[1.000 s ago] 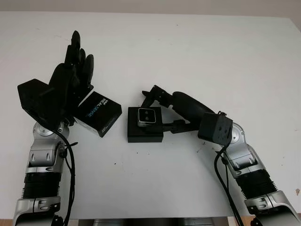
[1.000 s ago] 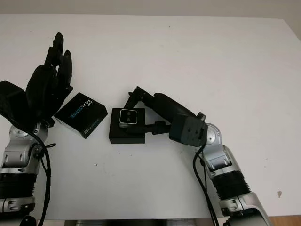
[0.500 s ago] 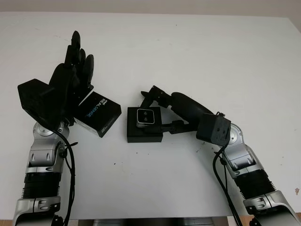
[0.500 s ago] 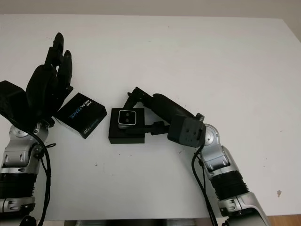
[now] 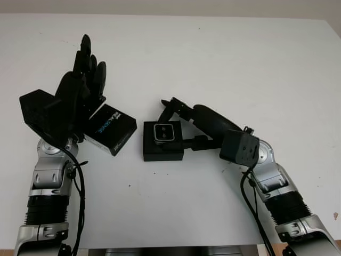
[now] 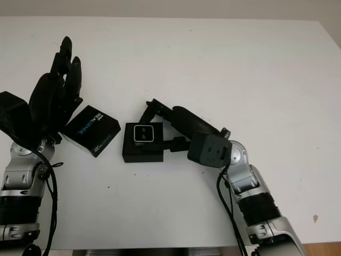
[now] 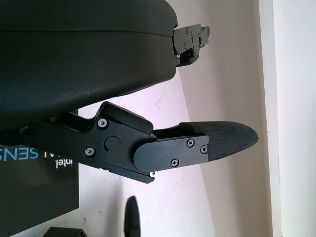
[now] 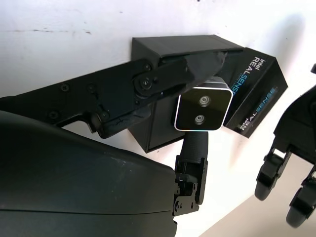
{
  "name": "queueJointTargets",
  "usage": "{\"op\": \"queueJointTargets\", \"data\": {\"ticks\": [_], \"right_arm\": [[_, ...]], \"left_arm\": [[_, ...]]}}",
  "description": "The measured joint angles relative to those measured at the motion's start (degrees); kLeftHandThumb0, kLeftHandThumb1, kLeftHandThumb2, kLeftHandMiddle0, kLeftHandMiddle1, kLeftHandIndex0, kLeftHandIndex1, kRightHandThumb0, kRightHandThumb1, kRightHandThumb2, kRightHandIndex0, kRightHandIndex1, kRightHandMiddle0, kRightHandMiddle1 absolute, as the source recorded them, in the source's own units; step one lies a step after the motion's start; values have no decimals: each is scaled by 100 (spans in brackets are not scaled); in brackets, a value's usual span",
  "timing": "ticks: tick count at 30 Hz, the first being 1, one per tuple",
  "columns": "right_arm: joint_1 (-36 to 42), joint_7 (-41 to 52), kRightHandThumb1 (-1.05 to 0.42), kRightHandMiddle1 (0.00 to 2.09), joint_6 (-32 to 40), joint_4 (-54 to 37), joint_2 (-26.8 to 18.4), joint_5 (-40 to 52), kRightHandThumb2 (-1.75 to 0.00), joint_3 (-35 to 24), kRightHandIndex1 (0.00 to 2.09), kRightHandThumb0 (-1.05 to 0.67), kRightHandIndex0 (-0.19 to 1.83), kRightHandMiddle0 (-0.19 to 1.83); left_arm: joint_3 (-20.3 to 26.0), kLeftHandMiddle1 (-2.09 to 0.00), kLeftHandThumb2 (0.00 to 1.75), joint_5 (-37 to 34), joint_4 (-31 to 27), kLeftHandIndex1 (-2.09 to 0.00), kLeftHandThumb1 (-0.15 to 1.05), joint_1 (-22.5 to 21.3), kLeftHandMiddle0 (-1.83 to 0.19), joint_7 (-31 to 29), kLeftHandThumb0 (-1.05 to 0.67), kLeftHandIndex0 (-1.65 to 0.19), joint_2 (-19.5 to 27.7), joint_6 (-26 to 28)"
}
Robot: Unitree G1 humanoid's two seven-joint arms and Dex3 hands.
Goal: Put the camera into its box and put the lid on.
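The small silver camera (image 5: 164, 133) sits lens-up in the open black box (image 5: 162, 152) at the middle of the table. My right hand (image 5: 176, 125) comes in from the right and is around the camera. One finger (image 8: 148, 81) is at its far side and another (image 8: 196, 148) at its near side. The black lid (image 5: 109, 129), with REALSENSE lettering, lies tilted on the table just left of the box. My left hand (image 5: 85, 80) is open and raised above the lid's left end, holding nothing.
The white table (image 5: 224, 58) stretches far behind and to the right of the box. Its front edge (image 5: 160, 248) runs close below both forearms.
My right hand, with the camera and the box, has hardly moved. The left hand has stayed where it was.
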Motion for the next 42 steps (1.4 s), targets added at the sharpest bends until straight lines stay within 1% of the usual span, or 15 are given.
{"op": "queueJointTargets", "data": {"ticks": [2,6,16,20,23,24,25,26,28,29,31,35,39,42], "right_arm": [[2,2,-94,41,0,-52,-28,-45,-5,18,0,-80,-19,1],[33,26,-93,33,-4,-171,-95,-83,-5,25,0,-79,-19,1],[99,-92,-94,24,-74,-212,-124,-81,-6,20,0,-82,-19,0],[220,-542,-95,27,-87,-222,13,-111,-6,-14,1,-79,-18,9],[401,-1266,-95,35,-136,-221,266,-300,-6,-83,9,-72,-4,21],[435,-1567,-95,43,-190,-220,343,-408,-5,-116,10,-70,1,21],[452,-1843,-96,66,-275,-220,392,-537,-5,-144,10,-70,8,14],[456,-2064,-97,78,-358,-219,419,-656,-5,-168,11,-70,12,11],[462,-2404,-97,96,-495,-217,439,-852,-5,-185,13,-69,20,8],[474,-2549,-96,101,-566,-214,448,-929,-5,-187,14,-69,22,6],[518,-2805,-96,106,-676,-214,471,-1055,-5,-188,16,-69,25,6],[575,-3213,-94,107,-871,-211,492,-1277,-4,-188,17,-68,26,4],[580,-3353,-93,106,-884,-221,491,-1420,-5,-190,17,-69,25,3],[616,-3315,-92,107,-880,-340,462,-1459,-5,-190,17,-73,24,5]], "left_arm": [[0,0,56,1,0,0,105,0,19,-2,-77,19,0,0],[0,0,56,9,1,0,105,0,19,-5,-77,19,5,-2],[0,0,56,112,6,0,105,-1,19,-5,-78,19,15,-2],[0,0,55,114,6,0,105,-1,19,-5,-78,19,15,-2],[0,0,56,116,8,0,105,-1,19,-9,-78,19,16,-3],[-1,0,56,116,9,0,105,-1,19,-14,-78,19,16,-3],[0,0,56,116,9,0,105,-1,19,-20,-78,19,16,-3],[-1,0,56,116,9,0,105,-1,19,-25,-78,19,17,-3],[0,0,55,117,9,0,105,-1,19,-25,-78,19,21,-2],[0,0,55,117,8,0,105,-1,19,-24,-77,19,20,-1],[0,0,54,113,8,0,105,-1,19,-24,-76,19,20,0],[2,0,53,107,8,0,105,-1,19,-24,-76,19,19,0],[2,0,54,111,9,0,105,-1,19,-23,-77,19,20,-1],[1,0,54,134,10,0,105,-1,19,-25,-79,19,23,-9]]}}
